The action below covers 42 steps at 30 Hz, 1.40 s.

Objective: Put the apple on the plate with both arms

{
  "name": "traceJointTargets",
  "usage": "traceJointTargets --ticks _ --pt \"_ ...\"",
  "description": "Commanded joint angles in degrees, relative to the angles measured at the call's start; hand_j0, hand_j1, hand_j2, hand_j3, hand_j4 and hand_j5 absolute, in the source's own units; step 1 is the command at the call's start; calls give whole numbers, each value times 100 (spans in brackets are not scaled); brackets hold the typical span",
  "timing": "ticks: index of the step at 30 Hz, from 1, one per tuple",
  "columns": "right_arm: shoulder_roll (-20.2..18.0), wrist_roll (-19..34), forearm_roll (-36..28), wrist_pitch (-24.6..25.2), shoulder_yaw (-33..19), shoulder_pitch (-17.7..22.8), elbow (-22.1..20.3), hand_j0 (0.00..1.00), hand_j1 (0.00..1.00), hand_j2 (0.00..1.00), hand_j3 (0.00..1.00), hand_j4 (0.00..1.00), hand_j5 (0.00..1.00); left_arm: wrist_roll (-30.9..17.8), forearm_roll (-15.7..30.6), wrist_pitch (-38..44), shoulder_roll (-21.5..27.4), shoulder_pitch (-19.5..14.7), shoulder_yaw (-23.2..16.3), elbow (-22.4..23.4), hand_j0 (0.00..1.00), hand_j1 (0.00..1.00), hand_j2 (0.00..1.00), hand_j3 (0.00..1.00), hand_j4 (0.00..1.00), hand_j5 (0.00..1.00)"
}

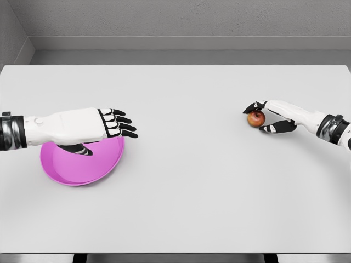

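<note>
A small red apple [255,118] is at the right of the white table, and my right hand [264,116] has its fingers curled around it from the right. A pink plate [66,170] lies at the left of the table. Above its rear half hovers my left hand [112,127], palm down with the fingers stretched out flat and the thumb hanging under the palm, holding nothing. The hand hides the plate's far rim.
The white table [181,181] spans the whole view, with its front edge near the bottom. A grey wall rises behind the far edge.
</note>
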Motion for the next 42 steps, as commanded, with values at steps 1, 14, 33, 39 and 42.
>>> traceJointTargets --ticks 1,14,33,39,42 --pt "0 1 -37 11 0 0 -3 65 65 65 65 65 65 3 36 8 7 0 -1 3 100 100 100 100 100 100" --pt "35 1 -45 11 -9 -35 23 55 55 55 55 55 55 3 36 8 7 9 7 3 100 100 100 100 100 100" --pt "35 1 -274 11 -35 -105 41 44 44 44 44 44 44 3 36 8 7 9 7 3 100 100 100 100 100 100" --pt "44 1 -283 11 -18 -114 -398 44 44 44 44 44 44 3 36 8 7 9 7 3 100 100 100 100 100 100" --pt "105 1 -274 11 430 -158 -1066 44 44 44 44 44 44 3 36 8 7 9 7 3 100 100 100 100 100 100"
